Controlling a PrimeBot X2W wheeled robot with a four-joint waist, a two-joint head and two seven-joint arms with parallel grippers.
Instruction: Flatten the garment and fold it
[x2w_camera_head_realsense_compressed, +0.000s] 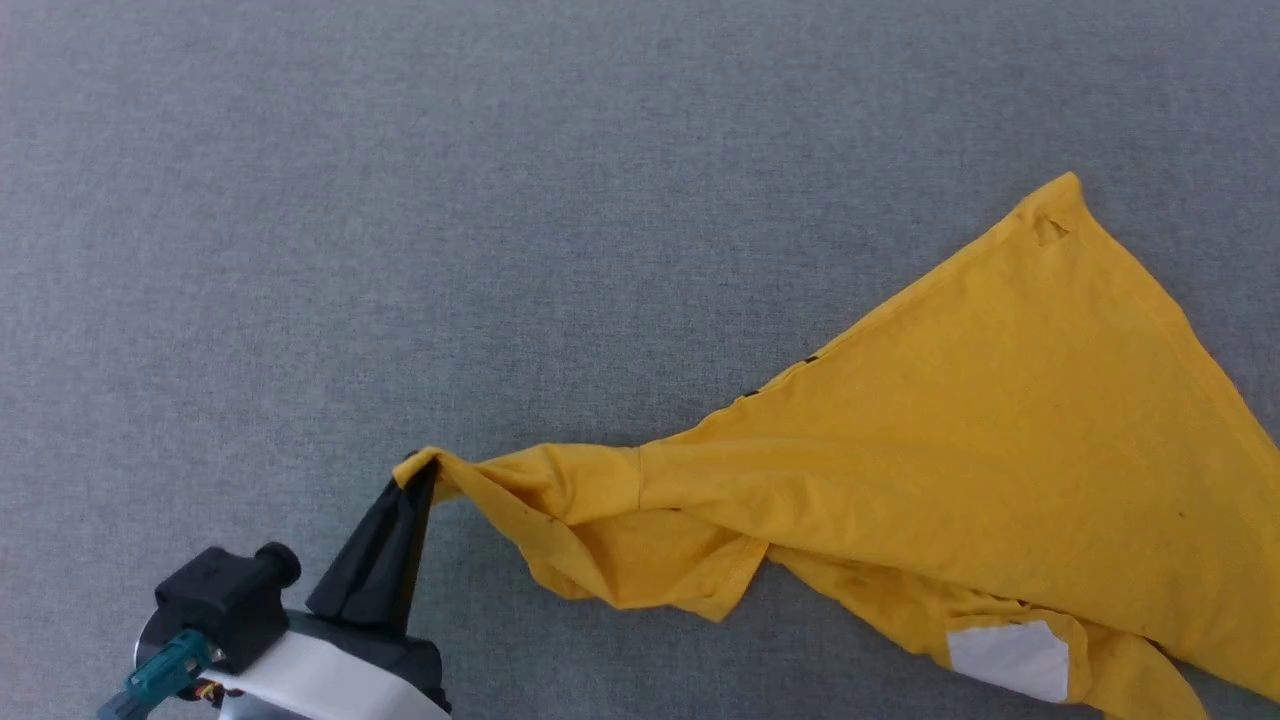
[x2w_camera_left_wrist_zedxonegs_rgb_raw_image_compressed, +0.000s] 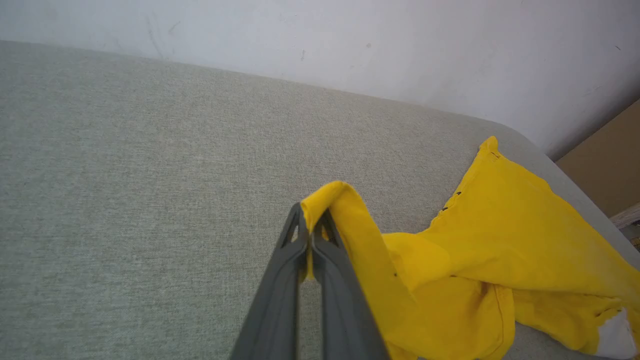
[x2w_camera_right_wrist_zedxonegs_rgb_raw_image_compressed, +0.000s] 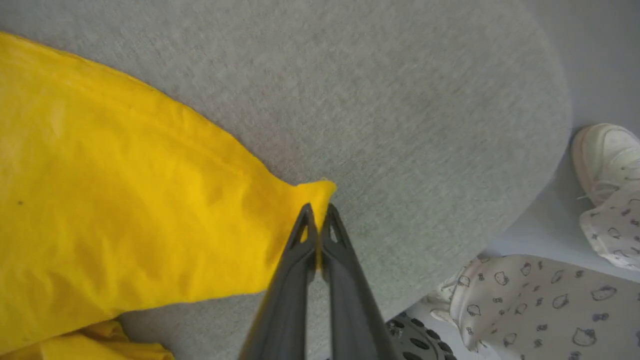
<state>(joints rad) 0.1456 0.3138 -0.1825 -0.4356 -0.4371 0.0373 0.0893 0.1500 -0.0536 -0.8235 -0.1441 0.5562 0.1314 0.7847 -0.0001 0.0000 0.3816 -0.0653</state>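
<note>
Flatten step, judged. Left pincer (x2w_camera_head_realsense_compressed: 420, 468) pinching yellow T-shirt (x2w_camera_head_realsense_compressed: 1000, 450) edge; right pincer (x2w_camera_right_wrist_zedxonegs_rgb_raw_image_compressed: 318, 212) pinching another corner. Cloth twisted on desk (x2w_camera_head_realsense_compressed: 400, 200). Next: spread apart, lay flat.

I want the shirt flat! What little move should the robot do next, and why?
Probably pull the two grippers slightly apart. The left gripper and the right gripper each pinch an edge of the garment, yet the cloth lies twisted and bunched beside the left one.
</note>
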